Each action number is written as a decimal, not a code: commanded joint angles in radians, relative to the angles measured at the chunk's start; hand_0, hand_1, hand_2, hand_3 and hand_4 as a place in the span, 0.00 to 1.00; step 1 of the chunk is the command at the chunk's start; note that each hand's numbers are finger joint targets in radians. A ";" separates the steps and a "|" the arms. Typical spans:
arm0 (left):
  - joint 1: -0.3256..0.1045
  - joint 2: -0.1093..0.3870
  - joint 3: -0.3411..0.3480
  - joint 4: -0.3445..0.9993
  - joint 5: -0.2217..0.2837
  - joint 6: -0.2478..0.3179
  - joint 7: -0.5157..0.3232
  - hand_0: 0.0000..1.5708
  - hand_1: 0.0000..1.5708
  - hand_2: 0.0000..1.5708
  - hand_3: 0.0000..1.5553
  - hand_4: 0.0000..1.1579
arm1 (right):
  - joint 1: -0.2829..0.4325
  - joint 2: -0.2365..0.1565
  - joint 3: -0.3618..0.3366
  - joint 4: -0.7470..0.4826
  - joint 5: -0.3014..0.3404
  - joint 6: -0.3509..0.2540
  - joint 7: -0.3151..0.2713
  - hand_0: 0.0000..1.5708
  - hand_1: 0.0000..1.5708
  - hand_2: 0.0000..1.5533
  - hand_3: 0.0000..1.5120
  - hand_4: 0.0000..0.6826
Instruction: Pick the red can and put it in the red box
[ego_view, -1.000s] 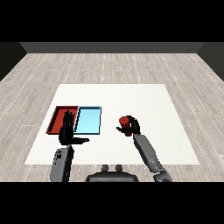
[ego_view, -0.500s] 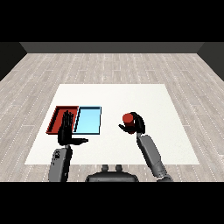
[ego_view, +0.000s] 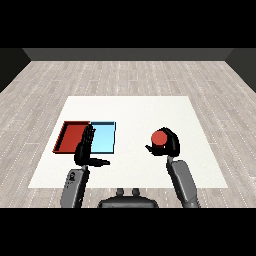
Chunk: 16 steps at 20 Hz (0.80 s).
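While the red can (ego_view: 160, 137) sits in our right hand (ego_view: 167, 145), whose fingers curl round it, it is well apart from the red tray (ego_view: 72, 136), out past the light blue tray (ego_view: 103, 136) that lies just beside the red one. Our left hand (ego_view: 85, 150) shows straight fingers, thumb out, overlapping both trays' near edges.

A white table (ego_view: 130, 107) is being seen from above, standing on a floor (ego_view: 125, 75) of pale grey planks. A blue tray (ego_view: 106, 136) is lying flat on the table's left half, about midway from front to back. A dark wall (ego_view: 125, 54) is being shown behind the floor.
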 joint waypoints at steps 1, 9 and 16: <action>-0.011 -0.007 -0.035 -0.027 -0.012 0.020 0.052 0.00 0.00 0.00 0.00 0.00 | -0.031 0.056 0.024 -0.033 0.051 -0.039 0.011 0.92 0.92 0.90 0.91 0.92; -0.144 -0.007 -0.221 0.094 -0.080 0.217 0.127 0.00 0.00 0.00 0.00 0.00 | -0.250 0.112 0.119 0.162 0.060 -0.208 -0.013 0.92 0.92 0.91 0.91 0.93; -0.204 -0.008 -0.236 0.214 -0.046 0.240 0.102 0.00 0.00 0.00 0.00 0.00 | -0.221 0.111 0.099 0.129 0.037 -0.154 -0.094 0.92 0.92 0.92 0.92 0.89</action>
